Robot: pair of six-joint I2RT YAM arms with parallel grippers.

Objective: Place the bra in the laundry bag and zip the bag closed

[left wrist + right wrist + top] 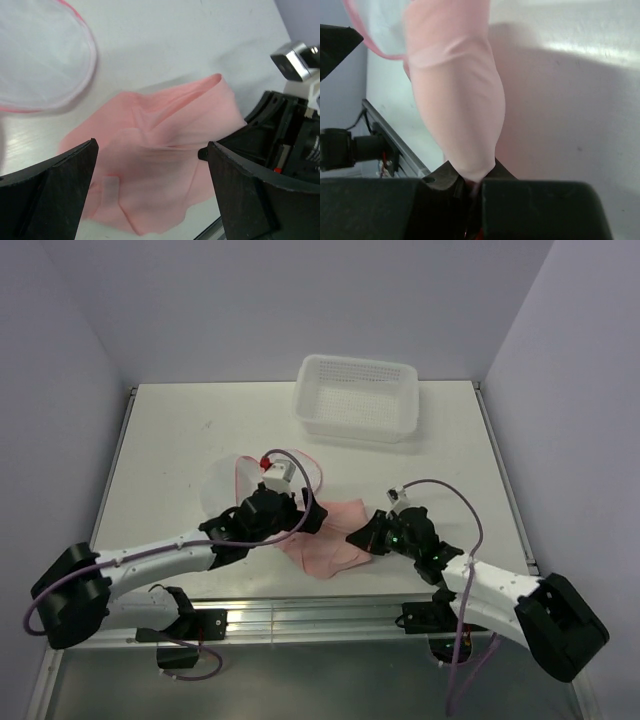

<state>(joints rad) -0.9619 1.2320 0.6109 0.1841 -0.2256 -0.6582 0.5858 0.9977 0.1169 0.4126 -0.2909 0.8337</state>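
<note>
The right hand [358,537] is pinched fully shut on a fold at the near edge of the bra [325,540]. In its wrist view the pink cloth runs straight out from between the closed fingers, and it looks a little raised where it is held. Ahead of that hand and to its left, the rest of the garment lies rumpled and loose on the worktop [180,430].

Across the fabric from the right hand, the left hand [152,150] hangs well above the bra. Its fingers [55,185] are spread wide and it has hold of nothing, and pink cloth shows through the gap between them. The tips are clear of the fabric.

Beyond the left hand and off to its left lies the laundry bag [40,55], a pale mesh dome with a pink rim. It sits near the bra, with a strip of bare worktop showing between the two. It looks unzipped with its halves spread, though the left wrist hides part of it from above. Farther off, well apart from both hands, stands a white perforated basket [358,398], which seems to have no part in this job.

By my reading the task is at an early stage. One edge of the bra is gripped, but the garment is wholly outside the bag. What is left is to carry the bra over, tuck all of it inside the mesh, bring the two halves together and run the zipper round the rim.
</note>
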